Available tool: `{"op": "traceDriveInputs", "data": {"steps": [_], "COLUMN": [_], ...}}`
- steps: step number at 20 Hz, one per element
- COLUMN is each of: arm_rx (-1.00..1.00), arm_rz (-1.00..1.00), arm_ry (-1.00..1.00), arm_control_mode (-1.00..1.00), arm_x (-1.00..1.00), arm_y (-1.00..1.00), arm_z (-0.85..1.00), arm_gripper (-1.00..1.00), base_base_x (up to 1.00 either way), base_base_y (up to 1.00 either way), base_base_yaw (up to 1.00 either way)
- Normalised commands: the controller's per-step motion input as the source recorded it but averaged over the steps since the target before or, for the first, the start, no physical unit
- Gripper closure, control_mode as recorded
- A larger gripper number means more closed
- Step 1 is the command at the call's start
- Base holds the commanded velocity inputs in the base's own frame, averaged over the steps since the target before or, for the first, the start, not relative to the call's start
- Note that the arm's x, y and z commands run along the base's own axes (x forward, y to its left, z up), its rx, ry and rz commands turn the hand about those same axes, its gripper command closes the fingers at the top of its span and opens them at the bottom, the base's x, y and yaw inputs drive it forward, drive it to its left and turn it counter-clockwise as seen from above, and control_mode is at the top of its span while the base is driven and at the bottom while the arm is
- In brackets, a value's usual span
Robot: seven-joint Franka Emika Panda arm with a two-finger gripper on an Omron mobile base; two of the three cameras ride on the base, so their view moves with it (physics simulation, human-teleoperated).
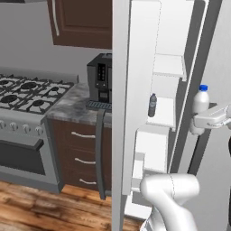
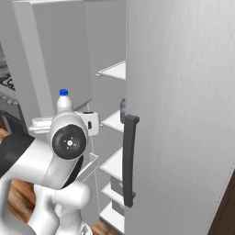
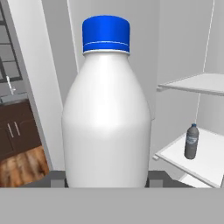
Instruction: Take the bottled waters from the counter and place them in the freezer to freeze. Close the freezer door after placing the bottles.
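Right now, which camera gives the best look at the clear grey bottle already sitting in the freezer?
The hand view: the clear grey bottle stands upright on a white freezer shelf, unobstructed. The left base view shows it smaller, beside the freezer door edge. In the right base view only a sliver peeks past the fridge door.

gas stove (image 1: 28, 97) left, black coffee machine (image 1: 100, 77) just right of it, dark brown wall cabinet (image 1: 83, 22) above, wood floor (image 1: 40, 206) below.
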Motion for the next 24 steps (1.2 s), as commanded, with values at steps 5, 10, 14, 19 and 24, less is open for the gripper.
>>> {"op": "traceDriveInputs", "data": {"steps": [5, 10, 14, 19, 24], "arm_rx": [0.0, 0.0, 0.0, 0.0, -0.01], "arm_rz": [0.0, 0.0, 0.0, 0.0, -0.11], "arm_ry": [0.0, 0.0, 0.0, 0.0, -0.03], "arm_control_mode": [1.0, 1.0, 1.0, -1.0, -1.0], "arm_x": [0.0, 0.0, 0.0, 0.0, -0.07], "arm_y": [0.0, 0.0, 0.0, 0.0, 0.04], "arm_z": [0.0, 0.0, 0.0, 0.0, 0.0], "arm_gripper": [1.0, 1.0, 1.0, 1.0, 1.0], "base_base_x": [0.0, 0.0, 0.0, 0.0, 0.0], "base_base_y": [0.0, 0.0, 0.0, 0.0, 0.0], "base_base_yaw": [0.0, 0.0, 0.0, 0.0, 0.0]}}
